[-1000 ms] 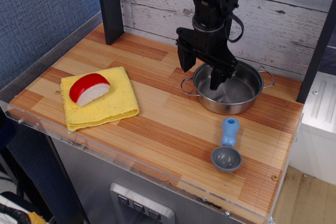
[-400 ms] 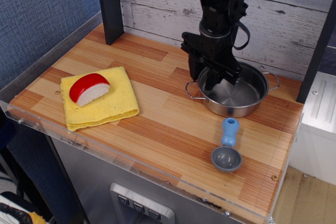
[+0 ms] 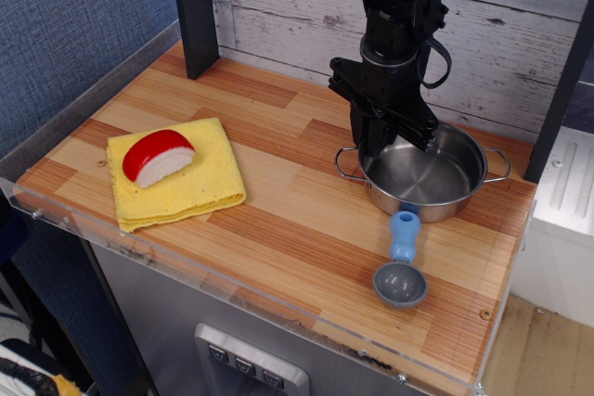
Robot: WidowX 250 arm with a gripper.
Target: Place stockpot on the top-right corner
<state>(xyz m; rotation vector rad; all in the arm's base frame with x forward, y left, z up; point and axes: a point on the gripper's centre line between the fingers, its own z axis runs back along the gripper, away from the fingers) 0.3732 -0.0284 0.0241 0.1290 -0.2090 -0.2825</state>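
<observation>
Yellow cloth (image 3: pixel 176 176) with the red-and-white food piece (image 3: pixel 159 156) sat unmoved near the table's left edge. Your gripper (image 3: pixel 394 136) clasped the far-left rim of the stockpot (image 3: pixel 425 172) and had dragged it rightward since the earlier frames, toward the right edge, close above the blue scoop (image 3: pixel 402 261). The pot therefore moved toward the right post.
</observation>
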